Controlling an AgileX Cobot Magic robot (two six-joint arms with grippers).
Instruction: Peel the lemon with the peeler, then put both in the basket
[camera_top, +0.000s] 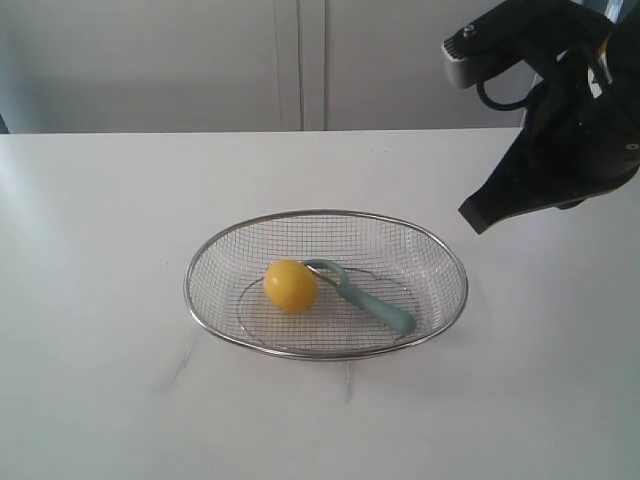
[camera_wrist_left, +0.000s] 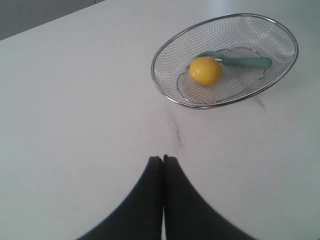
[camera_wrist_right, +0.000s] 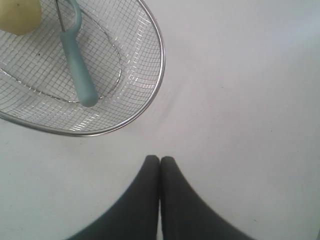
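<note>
The silver wire basket (camera_top: 200, 262) (camera_wrist_left: 160, 85) (camera_wrist_right: 159, 45) stands on the white table. Inside it lies the yellow lemon (camera_top: 291, 286) (camera_wrist_left: 205, 70) (camera_wrist_right: 19, 15), and the teal-handled peeler (camera_top: 372, 302) (camera_wrist_left: 245, 62) (camera_wrist_right: 77, 70) rests beside it, its blade head touching the lemon. My right gripper (camera_top: 474, 215) (camera_wrist_right: 160, 159) hangs shut and empty above the table, to the right of the basket. My left gripper (camera_wrist_left: 163, 158) is shut and empty over bare table, well away from the basket; it does not show in the exterior view.
A pale wall with a vertical panel seam (camera_top: 302, 60) runs behind the table's far edge. Faint dark scuffs (camera_wrist_left: 175, 129) mark the tabletop in front of the basket.
</note>
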